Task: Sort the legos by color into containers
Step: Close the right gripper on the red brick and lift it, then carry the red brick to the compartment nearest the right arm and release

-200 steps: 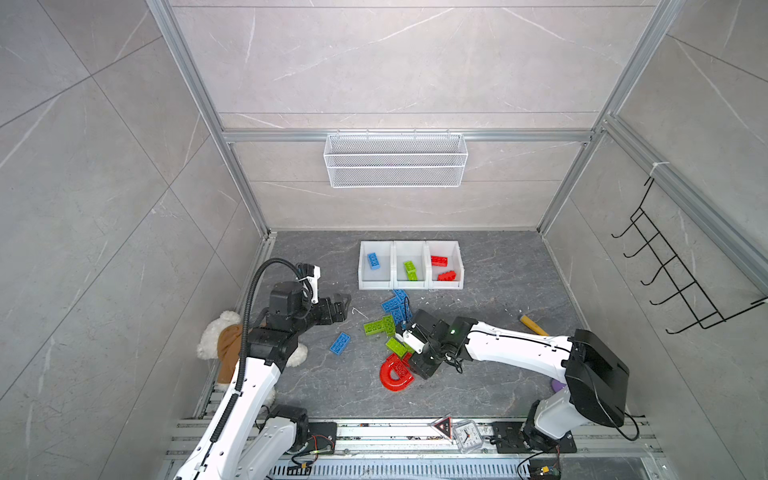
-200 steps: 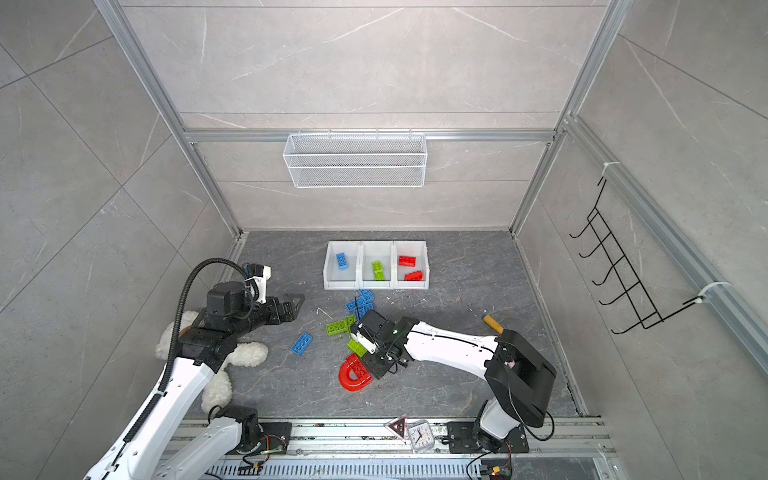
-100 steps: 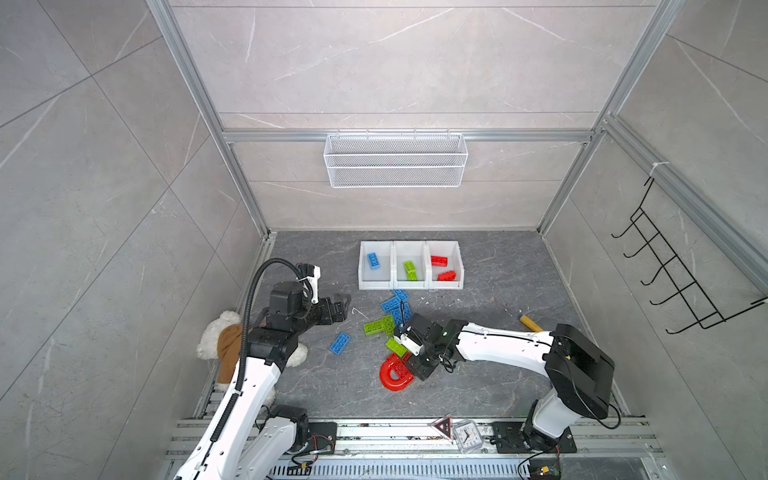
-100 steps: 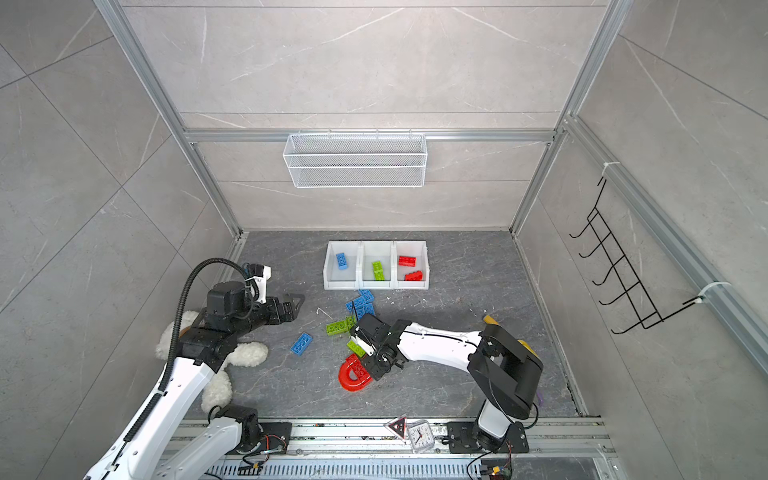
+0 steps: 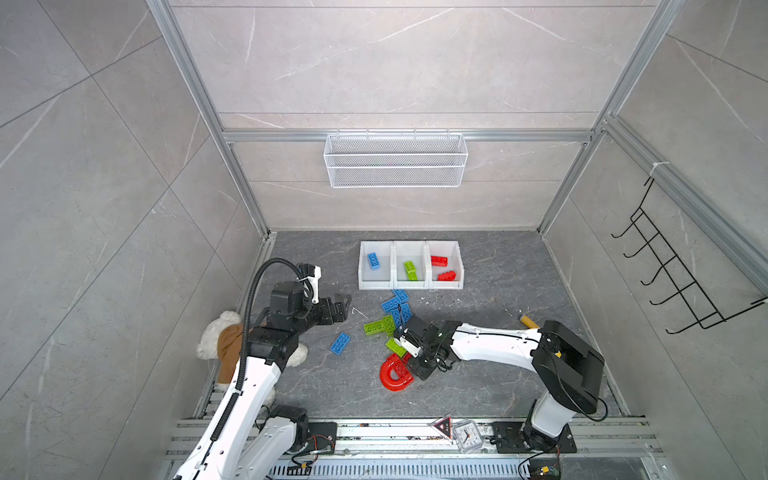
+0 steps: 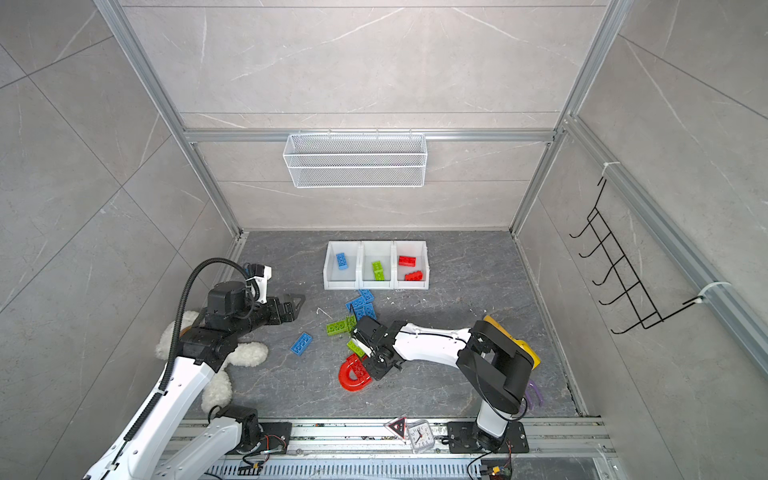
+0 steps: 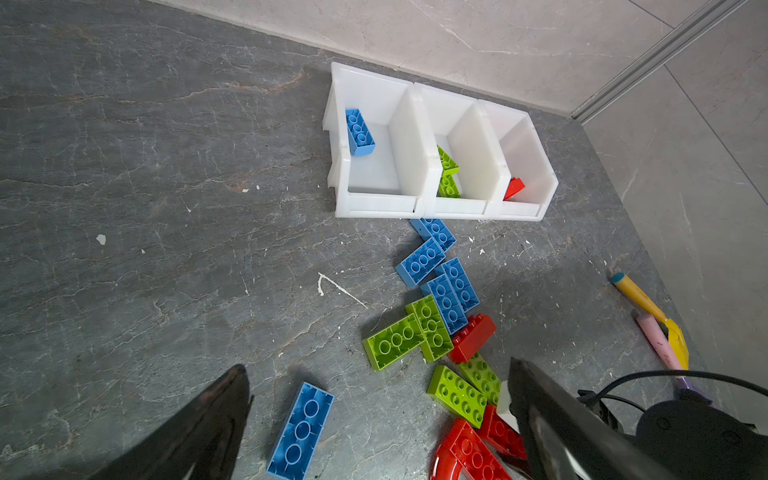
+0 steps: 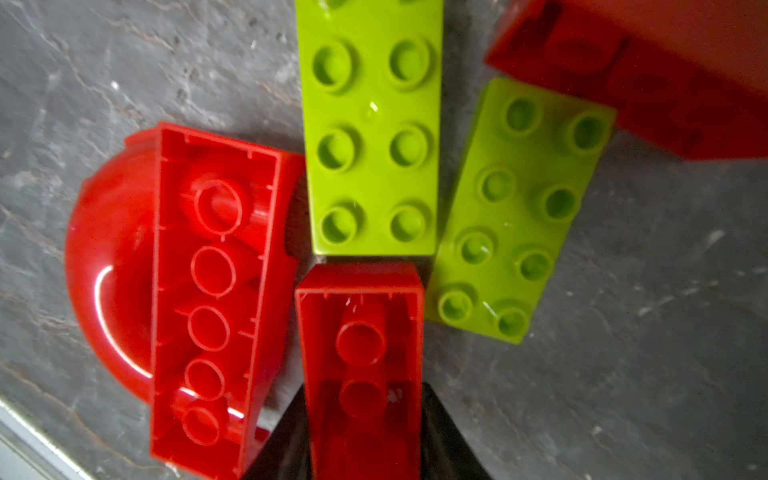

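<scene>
Grey marbled table [image 5: 490,386] carries a row of three white bins [image 5: 376,286] at its far side, and every place here is told from that row. Left gripper [image 5: 342,307] hangs in front of the bins and off to their left, its jaws spread wide with nothing between them. Right gripper [image 5: 409,354] sits low, well in front of the bins' middle, its jaws closed on a small red brick [image 8: 359,332] that shows its hollow side. Red arch brick [image 5: 392,376] lies farthest from the bins, underside up, just beside the held one. Two green bricks [image 8: 374,124] lie studs up on the bin side of the held brick. Blue bricks [image 5: 395,305] run in a line from the bins' front edge. A lone blue brick [image 5: 340,343] lies in front and to the left. Inside the bins lie a sorted blue brick [image 5: 373,261] in the left compartment, sorted green bricks [image 5: 410,270] in the middle and two sorted red bricks [image 5: 439,261] in the right
</scene>
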Controlling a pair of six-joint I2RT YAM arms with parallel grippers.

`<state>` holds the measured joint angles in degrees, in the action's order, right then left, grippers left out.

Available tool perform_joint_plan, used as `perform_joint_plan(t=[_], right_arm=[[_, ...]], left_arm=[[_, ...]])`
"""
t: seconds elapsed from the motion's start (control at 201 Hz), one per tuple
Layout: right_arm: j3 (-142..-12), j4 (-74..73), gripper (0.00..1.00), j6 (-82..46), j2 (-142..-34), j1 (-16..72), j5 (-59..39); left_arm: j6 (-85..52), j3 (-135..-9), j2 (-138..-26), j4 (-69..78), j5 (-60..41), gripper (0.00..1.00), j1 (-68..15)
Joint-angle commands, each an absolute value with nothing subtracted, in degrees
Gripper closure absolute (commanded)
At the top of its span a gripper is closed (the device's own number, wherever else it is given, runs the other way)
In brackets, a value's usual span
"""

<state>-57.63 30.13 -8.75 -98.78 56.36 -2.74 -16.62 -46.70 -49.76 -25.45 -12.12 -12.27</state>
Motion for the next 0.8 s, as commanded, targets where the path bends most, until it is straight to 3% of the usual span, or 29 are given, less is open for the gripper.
perform_joint_plan(t=[0.0, 0.368, 0.597, 0.791], right_arm=[[-57.1, 30.4, 0.67, -9.6, -95.8, 56.8, -2.7], [-57.0, 31.9, 0.73, -8.6, -87.8, 54.9, 1.4], [-57.8, 26.8, 0.72, -8.3, -82.5, 46.3, -5.8], [-62.1, 24.2, 0.72, -6.0, -84.2, 36.3, -9.8]], left_arm=[[-15.8, -48.7, -49.7, -25.3, -12.2, 0.00, -12.4], [-15.8, -48.8, -49.3, -25.2, -12.0, 0.00, -12.4], [-15.7, -48.7, -49.2, -25.2, -12.0, 0.00, -12.4], [-15.7, -48.9, -49.3, -25.2, -12.2, 0.00, -12.4]])
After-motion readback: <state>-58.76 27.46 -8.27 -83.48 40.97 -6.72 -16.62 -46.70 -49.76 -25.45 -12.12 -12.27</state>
